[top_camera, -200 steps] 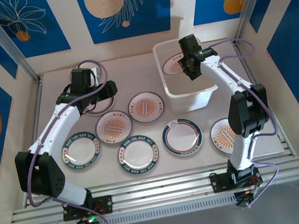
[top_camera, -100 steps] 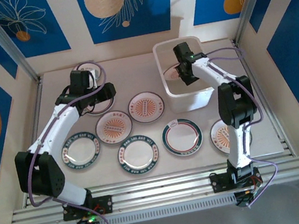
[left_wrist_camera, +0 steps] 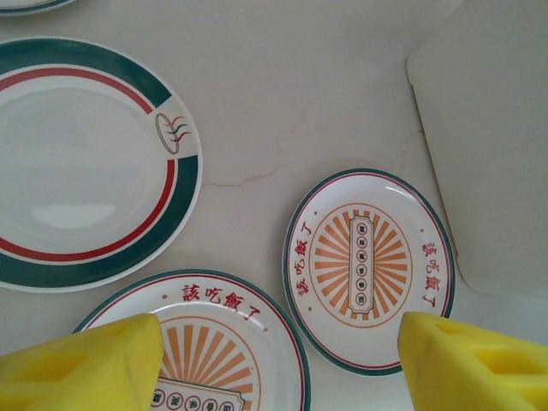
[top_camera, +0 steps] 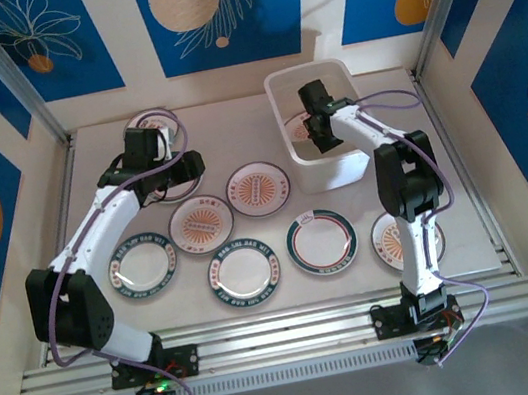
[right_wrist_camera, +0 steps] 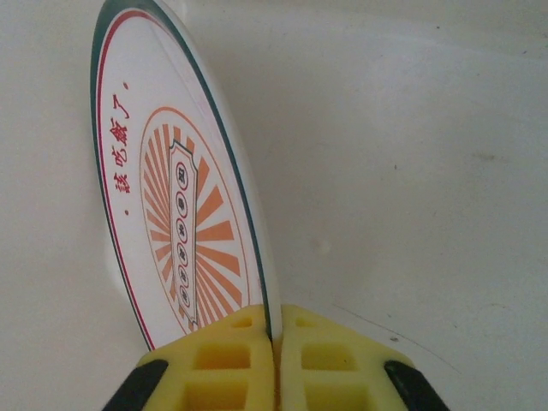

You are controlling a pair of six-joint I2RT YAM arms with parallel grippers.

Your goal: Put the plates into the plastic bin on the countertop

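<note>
On the left, the left gripper (left_wrist_camera: 274,377) hangs with its yellow pads (left_wrist_camera: 81,364) spread wide apart, nothing between them, above the plates (left_wrist_camera: 368,270) lying flat on the countertop (left_wrist_camera: 282,103) (green-rimmed, several with an orange sunburst). Further right, the bin (top_camera: 341,172) stands near the back wall. Inside it, the right gripper (right_wrist_camera: 274,347) is pinched tight on the rim of a sunburst plate (right_wrist_camera: 171,197), which stands on edge, tilted.

Right gripper (right_wrist_camera: 274,347) at six o'clock, yellow pads (right_wrist_camera: 224,364) pinching the rim of the orange-sunburst plate (right_wrist_camera: 171,197), which stands on edge and stretches toward eleven, the white plastic bin (right_wrist_camera: 411,154) behind it.
</note>
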